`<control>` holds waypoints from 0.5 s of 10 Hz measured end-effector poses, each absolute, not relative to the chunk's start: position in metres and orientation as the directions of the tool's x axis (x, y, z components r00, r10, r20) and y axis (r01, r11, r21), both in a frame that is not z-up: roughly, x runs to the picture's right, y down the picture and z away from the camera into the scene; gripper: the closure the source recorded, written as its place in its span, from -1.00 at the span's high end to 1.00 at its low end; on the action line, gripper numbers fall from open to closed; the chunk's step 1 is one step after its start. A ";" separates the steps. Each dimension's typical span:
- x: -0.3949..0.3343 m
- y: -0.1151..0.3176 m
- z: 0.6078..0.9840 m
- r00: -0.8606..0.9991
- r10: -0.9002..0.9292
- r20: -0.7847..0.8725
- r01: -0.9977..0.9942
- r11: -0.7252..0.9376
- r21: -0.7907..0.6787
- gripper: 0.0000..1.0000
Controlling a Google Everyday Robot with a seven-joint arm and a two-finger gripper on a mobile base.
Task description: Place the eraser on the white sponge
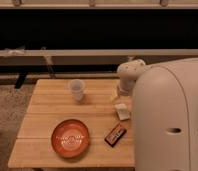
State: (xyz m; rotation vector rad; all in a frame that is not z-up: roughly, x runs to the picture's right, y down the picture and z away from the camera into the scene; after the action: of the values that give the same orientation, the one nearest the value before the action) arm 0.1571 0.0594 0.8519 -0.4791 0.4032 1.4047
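The white sponge (122,111) lies on the wooden table (52,120) near its right side. The eraser is hidden; I cannot see it anywhere. My gripper (118,93) is well above the table just behind the sponge, under the rounded wrist (130,73), and is mostly covered by my arm. The arm's large white shell (167,115) hides the table's right edge.
A translucent white cup (77,89) stands at the back middle of the table. An orange plate (70,137) sits at the front middle. A black flat packet with orange-red markings (115,134) lies in front of the sponge. A dark bench and rails run behind the table.
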 end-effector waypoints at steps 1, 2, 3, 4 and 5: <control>0.163 0.055 0.857 0.112 0.838 -0.534 -0.994 0.091 -0.064 0.60; 0.172 0.049 0.864 0.095 0.840 -0.534 -0.995 0.083 -0.046 0.60; 0.184 0.041 0.871 0.079 0.841 -0.536 -0.997 0.074 -0.030 0.60; 0.194 0.037 0.877 0.069 0.839 -0.540 -0.997 0.068 -0.022 0.60; 0.209 0.031 0.883 0.067 0.834 -0.547 -0.998 0.065 -0.023 0.60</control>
State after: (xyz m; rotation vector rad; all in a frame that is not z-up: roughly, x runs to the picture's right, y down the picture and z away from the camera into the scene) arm 0.2088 0.0307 0.8834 -0.4527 0.4471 1.4530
